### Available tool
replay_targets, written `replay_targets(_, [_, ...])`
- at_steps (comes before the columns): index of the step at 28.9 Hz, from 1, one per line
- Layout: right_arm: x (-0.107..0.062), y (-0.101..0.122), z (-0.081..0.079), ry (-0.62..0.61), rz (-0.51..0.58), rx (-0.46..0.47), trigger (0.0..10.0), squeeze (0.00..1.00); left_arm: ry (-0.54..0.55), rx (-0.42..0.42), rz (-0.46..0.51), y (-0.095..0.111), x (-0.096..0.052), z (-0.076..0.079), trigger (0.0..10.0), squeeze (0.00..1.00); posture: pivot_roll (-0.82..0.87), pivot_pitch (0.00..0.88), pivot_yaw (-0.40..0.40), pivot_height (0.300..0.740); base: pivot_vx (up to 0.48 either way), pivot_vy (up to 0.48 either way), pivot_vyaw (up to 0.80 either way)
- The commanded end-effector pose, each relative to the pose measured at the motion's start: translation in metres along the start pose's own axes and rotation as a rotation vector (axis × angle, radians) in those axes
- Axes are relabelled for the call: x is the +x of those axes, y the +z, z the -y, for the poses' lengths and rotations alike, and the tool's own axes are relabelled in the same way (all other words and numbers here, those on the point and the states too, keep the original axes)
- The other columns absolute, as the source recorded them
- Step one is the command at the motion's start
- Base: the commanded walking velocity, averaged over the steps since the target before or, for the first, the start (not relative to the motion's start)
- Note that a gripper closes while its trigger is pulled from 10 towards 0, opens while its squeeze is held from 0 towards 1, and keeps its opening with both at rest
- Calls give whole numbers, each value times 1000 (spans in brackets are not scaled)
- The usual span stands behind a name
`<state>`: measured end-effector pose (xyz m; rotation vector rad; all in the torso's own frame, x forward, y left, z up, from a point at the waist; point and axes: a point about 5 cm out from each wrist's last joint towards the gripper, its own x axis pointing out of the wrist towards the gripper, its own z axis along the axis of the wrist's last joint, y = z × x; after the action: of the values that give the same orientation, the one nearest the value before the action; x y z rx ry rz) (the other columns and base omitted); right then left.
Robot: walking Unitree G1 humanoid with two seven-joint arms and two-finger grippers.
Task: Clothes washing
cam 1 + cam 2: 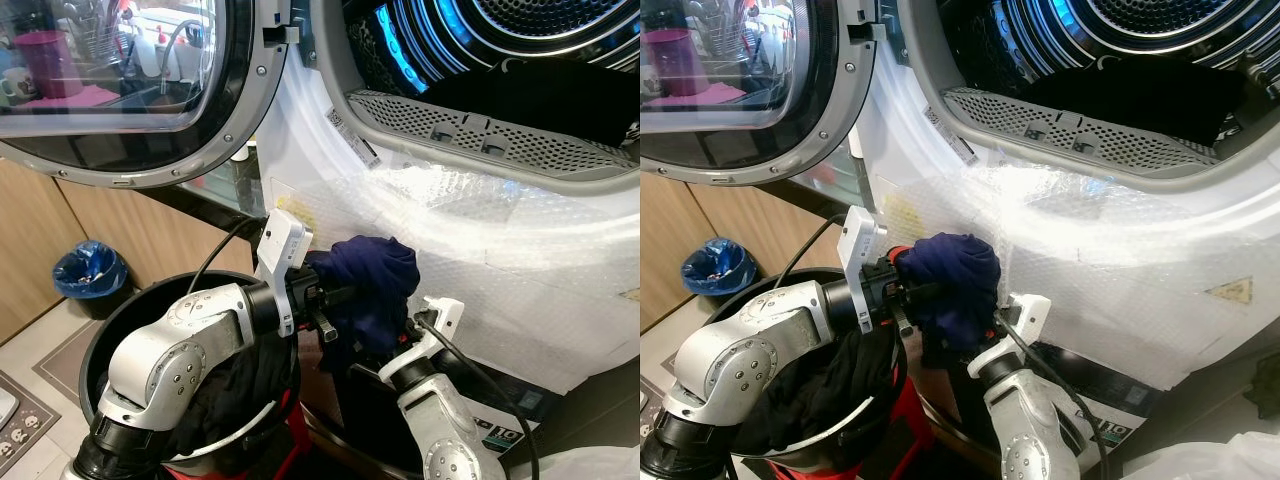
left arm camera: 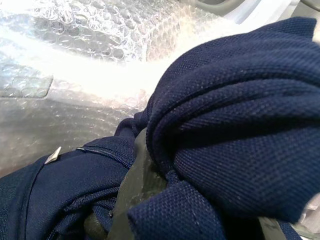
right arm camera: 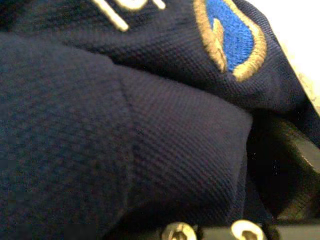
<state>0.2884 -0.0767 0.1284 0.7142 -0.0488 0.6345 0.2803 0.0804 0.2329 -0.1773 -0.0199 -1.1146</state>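
garment: navy polo-type shirt [image 1: 372,285], bunched into a ball, held up in front of the washer, just below the door opening and above/right of the bucket. right wrist view shows a blue + gold embroidered badge [image 3: 231,37] on it.
left gripper [image 1: 335,300]: reaching in from the left, fingers buried in the fabric. In the left wrist view a dark finger [image 2: 136,192] has cloth folded over it, so pinching the shirt afaict.
right gripper [image 1: 980,345]: coming up from below, right under the bundle, pressed into it. Cloth covers the fingers so can't tell if jaws are spread or closed.
washer [image 1: 560,290]: white front, covered w/ bubble wrap [image 2: 75,60]. Round door [image 1: 130,90] swung wide open to the left.
drum [image 1: 480,40]: lit blue inside, something black [image 1: 540,95] already lying at the front of it.
bucket [image 1: 105,345]: black, round, on the floor under the left arm, more dark clothes [image 1: 810,390] in it.
bkgd: small bin w/ blue liner [image 1: 90,270] by the wood cabinets, well off to the left.
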Motion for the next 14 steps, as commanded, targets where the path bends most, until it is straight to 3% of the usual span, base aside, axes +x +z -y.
replay_targets(1, [7,-1,-22,66,91,104,0,0,-10,-5,-18,-3,0,3,0,0,-13,85,16,740,0,0,0])
replay_targets(14, [-1,6,-24,153,103,204,0,0,2,1,-19,-3,-2,1,0,0,-19,75,19,740,0,0,0])
